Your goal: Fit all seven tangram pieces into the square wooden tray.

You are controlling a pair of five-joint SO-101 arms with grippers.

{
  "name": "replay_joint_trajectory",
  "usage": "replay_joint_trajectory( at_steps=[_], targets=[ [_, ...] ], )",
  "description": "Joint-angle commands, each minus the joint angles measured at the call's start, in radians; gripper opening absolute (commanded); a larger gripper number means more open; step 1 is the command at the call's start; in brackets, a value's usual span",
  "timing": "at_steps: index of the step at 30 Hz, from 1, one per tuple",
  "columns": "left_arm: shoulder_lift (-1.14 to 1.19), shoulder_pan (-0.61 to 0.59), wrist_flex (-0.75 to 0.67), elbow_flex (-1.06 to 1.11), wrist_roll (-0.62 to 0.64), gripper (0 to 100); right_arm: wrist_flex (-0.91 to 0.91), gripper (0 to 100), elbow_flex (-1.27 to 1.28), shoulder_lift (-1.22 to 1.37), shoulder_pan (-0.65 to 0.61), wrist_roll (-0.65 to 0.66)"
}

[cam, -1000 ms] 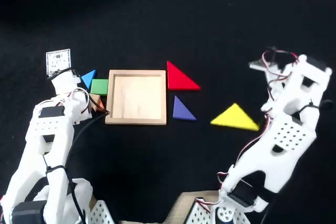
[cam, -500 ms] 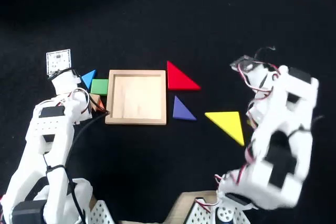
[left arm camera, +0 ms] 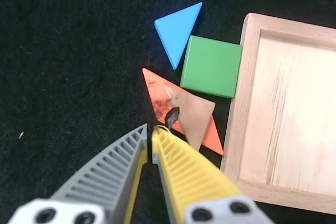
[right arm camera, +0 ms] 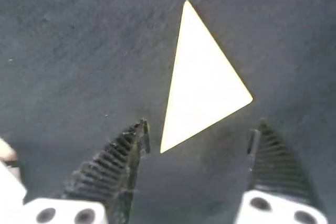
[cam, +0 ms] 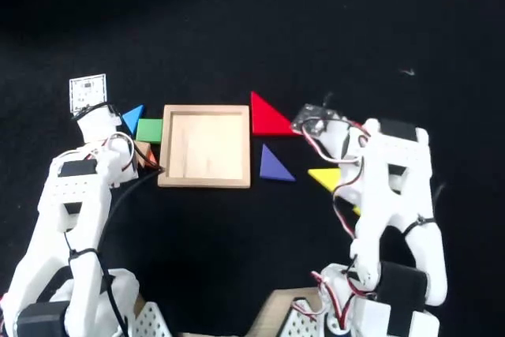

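Right claw (right arm camera: pixel 201 129): spread wide, empty. Yellow triangle (right arm camera: pixel 202 77): flat on black worktop (right arm camera: pixel 79 51), just ahead of the tips, nearest corner between them. Judged light, rigid, thin, smooth and apt to slide; best pinched across two straight edges near mid-body. Left claw (left arm camera: pixel 150 136): pressed together, empty, tips at the near edge of orange triangle (left arm camera: pixel 181 111); square wooden tray (left arm camera: pixel 239 103) just beyond.

No text can be read; the white tag (cam: pixel 87 92) is illegible
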Motion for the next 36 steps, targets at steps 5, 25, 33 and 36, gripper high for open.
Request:
replay_joint_trajectory(
  at_steps=[5, 25, 33, 36],
  targets=[
    [-0.002, -0.002, -0.015, -0.005, 0.005, 3, -0.115, 32.8, -0.013, 0.058, -0.029, 0.014],
    [0.0, -0.002, -0.015, -0.007, 0.005, 3, -0.129, 33.0, -0.22, 0.456, 0.009, -0.014],
    [-0.002, -0.002, -0.015, -0.005, 0.005, 3, -0.129, 32.5, -0.226, 0.475, 0.003, -0.009],
    [-0.003, -0.002, -0.015, -0.005, 0.005, 3, -0.129, 32.5, -0.226, 0.475, 0.005, -0.009]
  ],
)
